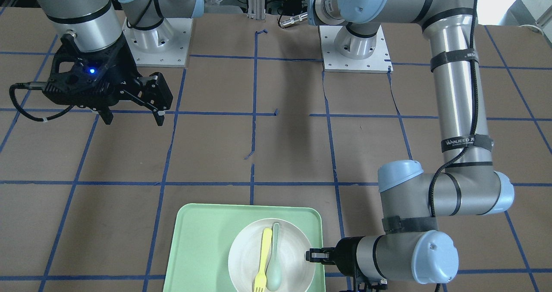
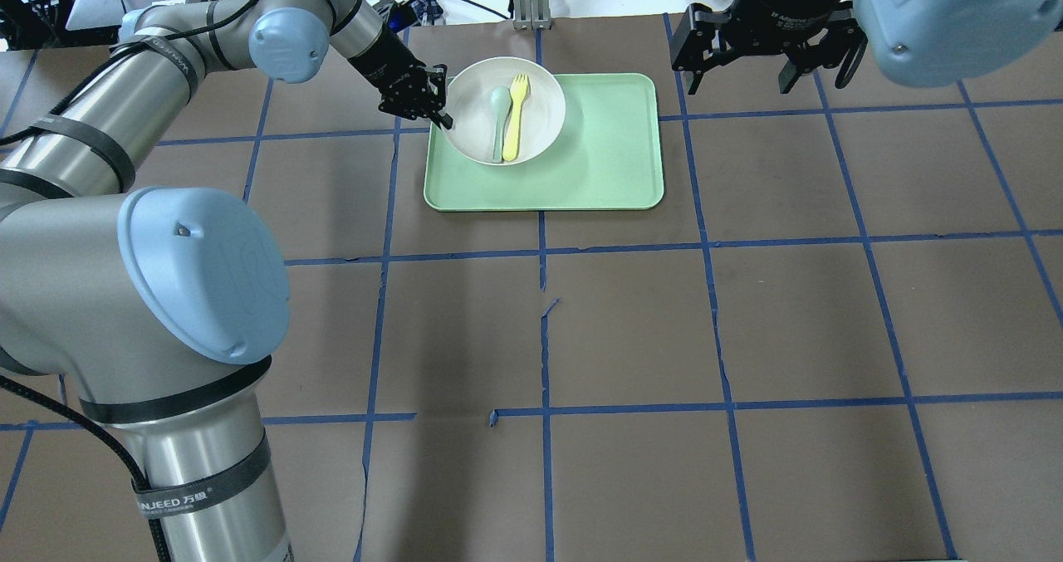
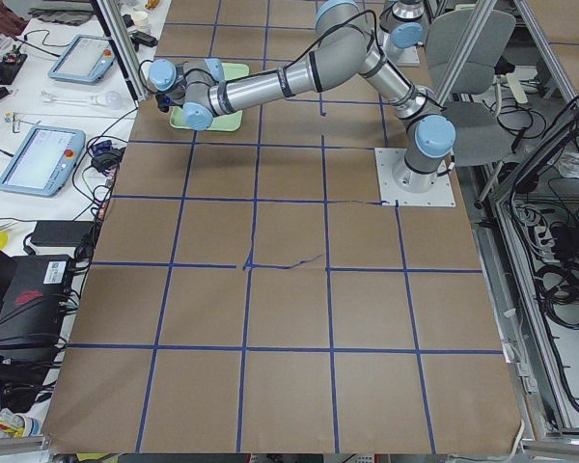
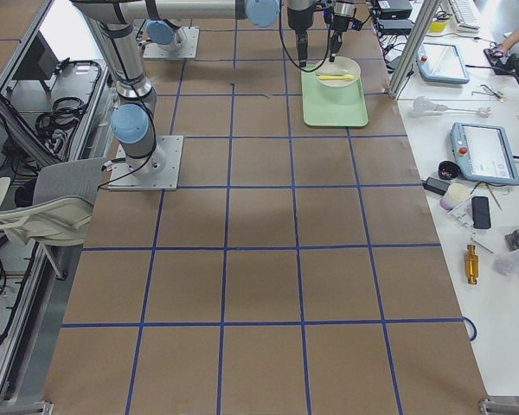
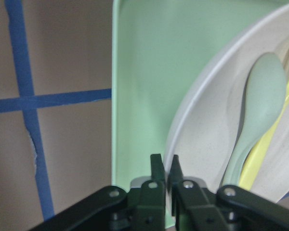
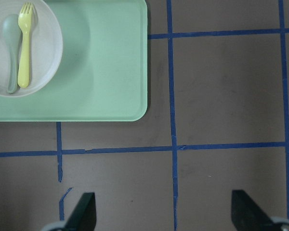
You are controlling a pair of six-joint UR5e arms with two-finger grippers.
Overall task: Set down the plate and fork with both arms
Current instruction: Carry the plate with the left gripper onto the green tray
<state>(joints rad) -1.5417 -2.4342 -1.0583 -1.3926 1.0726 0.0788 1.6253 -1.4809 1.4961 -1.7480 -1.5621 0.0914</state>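
Observation:
The off-white plate (image 2: 544, 89) sits over the far left part of the pale green tray (image 2: 598, 163). The yellow fork (image 2: 515, 118) lies in the plate, beside a grey-green spoon (image 2: 497, 122). My left gripper (image 2: 440, 114) is shut on the plate's left rim. The left wrist view shows its fingers (image 5: 157, 168) pinching the rim (image 5: 192, 115). My right gripper (image 2: 737, 80) is open and empty, hanging above the table to the right of the tray. Its wrist view looks down on the fork (image 6: 24, 48) and the plate (image 6: 45, 43).
The table is brown paper with a grid of blue tape lines (image 2: 544, 329). The left arm's elbow (image 2: 199, 280) hangs over the near left of the table. The arm bases (image 1: 155, 37) stand at the robot's edge.

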